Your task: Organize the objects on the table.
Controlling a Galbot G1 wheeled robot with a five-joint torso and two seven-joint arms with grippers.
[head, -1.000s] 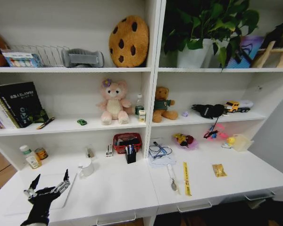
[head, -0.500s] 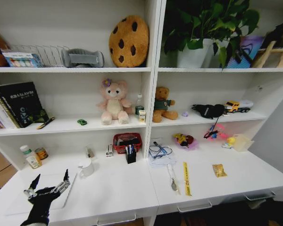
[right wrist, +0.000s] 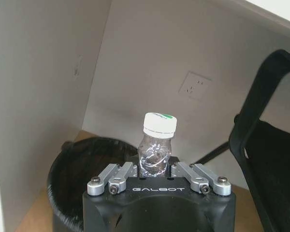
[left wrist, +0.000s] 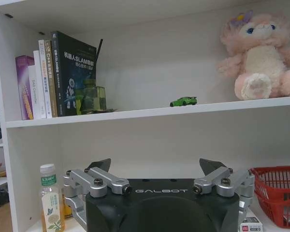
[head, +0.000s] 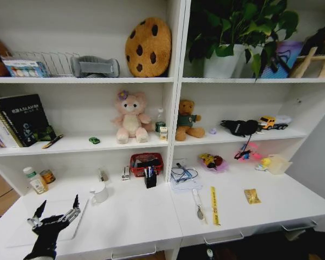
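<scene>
The left gripper (head: 55, 212) hovered with jaws spread wide and empty over the near-left part of the table (head: 135, 216), above a flat white laptop (head: 70, 230); its black body bore the word "GALBOT" in the left wrist view. The right gripper (right wrist: 156, 166), marked "GALBOT" too, had its jaws closed on a clear bottle (right wrist: 157, 145) with a white cap, held upright over a black bin (right wrist: 82, 179) that stood on the floor beside a black chair (right wrist: 270, 145). On the table lay a yellow packet (head: 252, 195) near the right end, a yellow strip (head: 213, 205) and a metal tool (head: 197, 206) just beside each other near the middle, a red basket (head: 146, 162) and a black pen holder (head: 150, 177) at the back, and a green-labelled bottle (head: 34, 180) at the back left. On the middle shelf (head: 81, 143) a green toy car (head: 93, 140) sat between a row of books (head: 19, 119) and a pink plush (head: 130, 116); the black book's (left wrist: 76, 72) spine and cover showed "SLAM" among characters too small to read. A pen (head: 52, 141) rested tilted beside the books.
</scene>
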